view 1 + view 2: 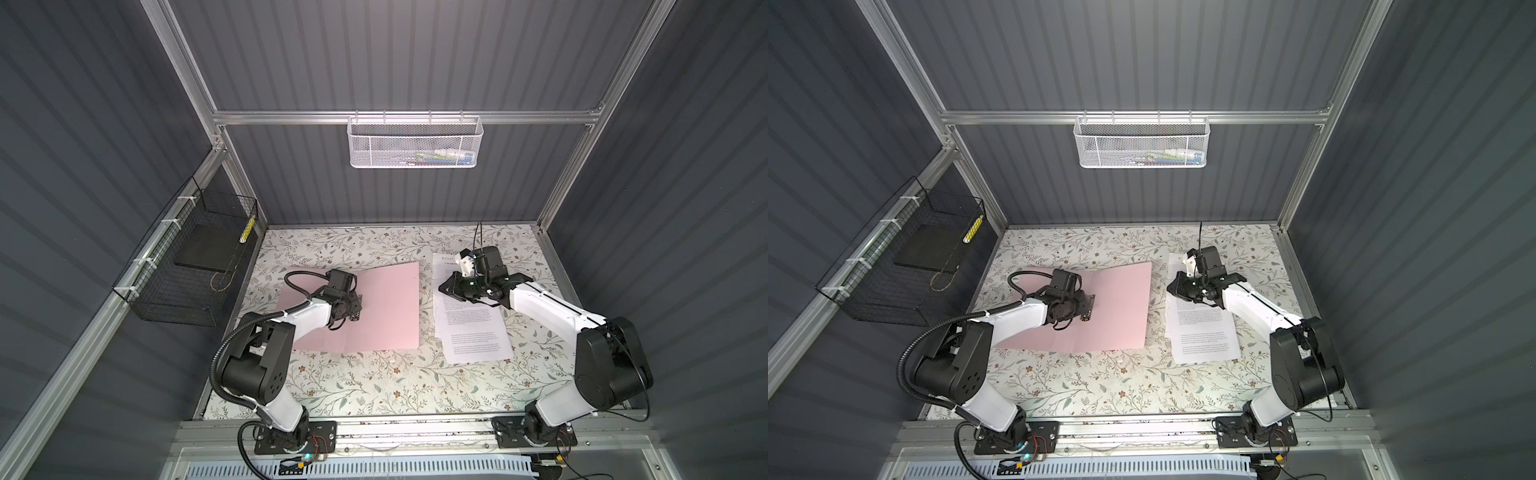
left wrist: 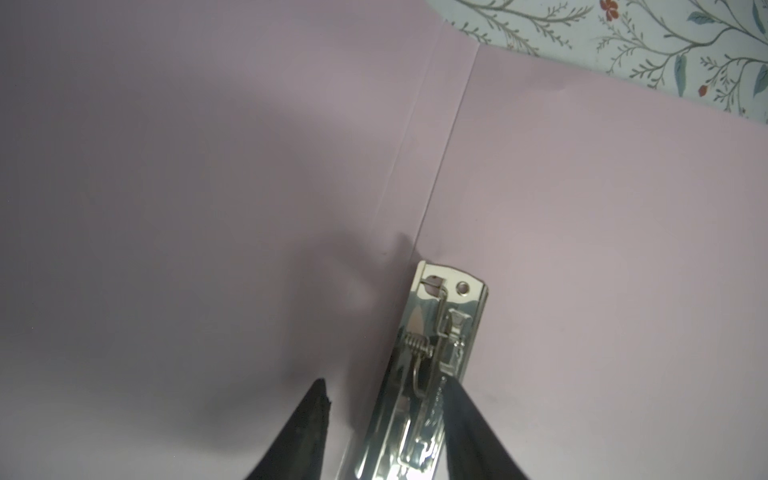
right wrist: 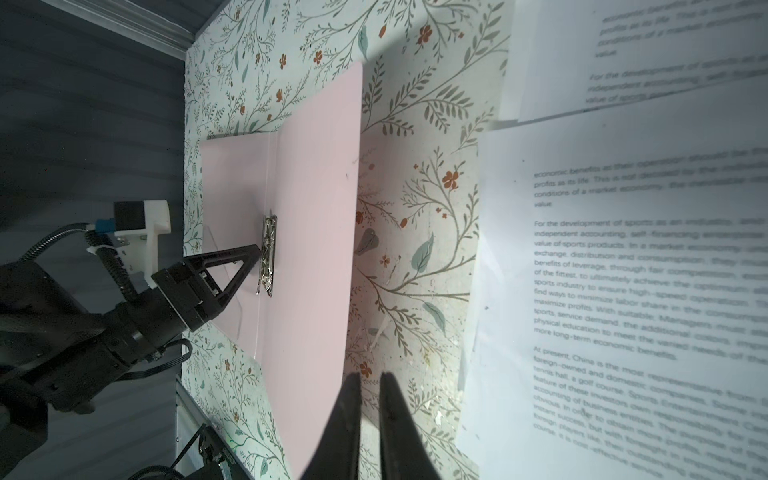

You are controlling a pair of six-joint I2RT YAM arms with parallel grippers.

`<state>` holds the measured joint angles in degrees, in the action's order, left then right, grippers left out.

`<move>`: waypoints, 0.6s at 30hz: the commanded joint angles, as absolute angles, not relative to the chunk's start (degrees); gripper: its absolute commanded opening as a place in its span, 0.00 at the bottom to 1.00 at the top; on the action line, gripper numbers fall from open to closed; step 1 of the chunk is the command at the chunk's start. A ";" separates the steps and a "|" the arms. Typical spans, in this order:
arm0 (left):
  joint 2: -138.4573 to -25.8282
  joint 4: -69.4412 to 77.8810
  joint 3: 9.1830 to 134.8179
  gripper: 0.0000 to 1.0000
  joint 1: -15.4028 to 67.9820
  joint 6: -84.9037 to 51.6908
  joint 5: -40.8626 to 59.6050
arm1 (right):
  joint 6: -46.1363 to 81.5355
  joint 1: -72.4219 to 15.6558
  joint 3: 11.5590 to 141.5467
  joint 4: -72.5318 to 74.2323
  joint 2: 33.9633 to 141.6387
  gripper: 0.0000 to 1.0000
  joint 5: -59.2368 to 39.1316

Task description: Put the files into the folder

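Left tool (image 2: 385, 380), jaws apart, straddles the folder's (image 1: 390, 299) metal clip (image 2: 440, 332), probably to open it; right tool (image 3: 368, 376), barely parted, hovers empty near files (image 1: 473, 332).

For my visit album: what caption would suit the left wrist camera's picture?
Left gripper, open, straddling the metal clip on the spine of the opened pink folder.

Pale pink card folder (image 1: 390, 299): right flap free, left tool (image 2: 385, 380) over spine. Floral-patterned counter (image 1: 426, 332) strip beside white printed paper sheets (image 1: 473, 332): passable.
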<state>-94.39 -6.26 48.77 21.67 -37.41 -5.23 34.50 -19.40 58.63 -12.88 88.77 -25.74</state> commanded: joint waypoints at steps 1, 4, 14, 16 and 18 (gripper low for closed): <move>-95.62 -3.69 47.89 0.44 22.24 -39.11 -2.31 | 34.48 -16.47 57.74 -12.26 87.83 0.15 -27.05; -96.65 -1.71 47.40 0.38 22.24 -40.22 -0.52 | 33.97 -12.98 57.89 -13.41 86.91 0.15 -27.17; -98.17 -1.11 48.00 0.37 23.12 -42.05 -0.38 | 29.09 -4.28 60.68 -21.77 83.94 0.28 -14.70; -97.76 -1.91 49.01 0.38 23.12 -41.71 0.21 | 28.19 -3.68 60.58 -24.28 84.11 0.38 -11.00; -96.94 -2.89 50.61 0.41 23.33 -41.31 0.96 | 27.42 -2.42 60.11 -26.26 84.29 0.44 -8.75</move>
